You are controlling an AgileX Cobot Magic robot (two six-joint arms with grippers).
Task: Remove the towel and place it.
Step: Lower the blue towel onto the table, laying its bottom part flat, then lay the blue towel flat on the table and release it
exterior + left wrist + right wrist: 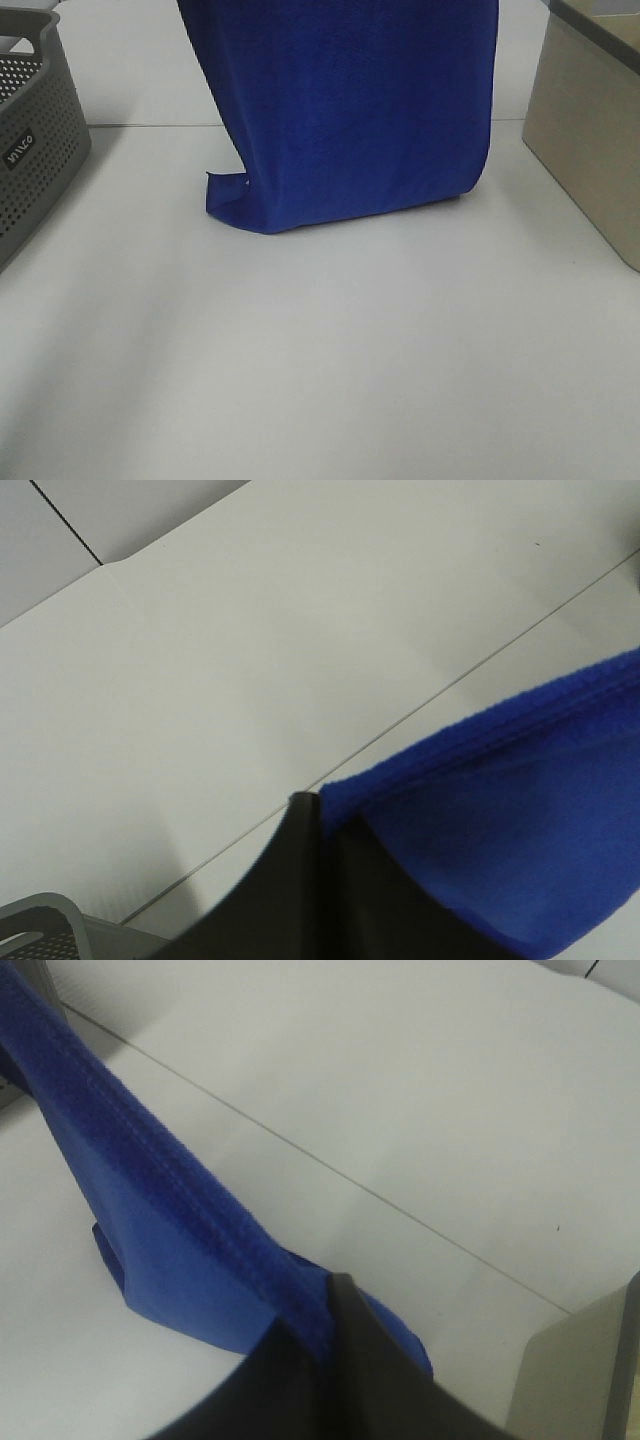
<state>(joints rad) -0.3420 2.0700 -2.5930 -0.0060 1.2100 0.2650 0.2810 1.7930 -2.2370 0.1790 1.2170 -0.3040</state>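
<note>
White tabletop point(300, 350) w/ thin seam lines, pale and plain across the foreground. Mid-frame in ext. high view: towel point(350, 110), royal blue, plush, hanging as a broad sheet from beyond the top of the frame, lower end curled under and resting on the tabletop, one bottom corner folded fwd on the view's left. Grey basket point(30, 150), perforated, black label on its side, at far left; beige bin point(590, 150) at far right; towel between the two, apart from both. Left wrist cam: left gripper point(312, 808), black fingers pressed together, pinching the towel's stitched edge right at the tips, blue cloth spreading away to one side; corner of grey basket visible too. Right wrist cam: right gripper point(338, 1285), fingers likewise clamped tight on the stitched hem, cloth running taut from the tips down toward the tabletop, lower end bunched there; edge of beige bin close by.
</note>
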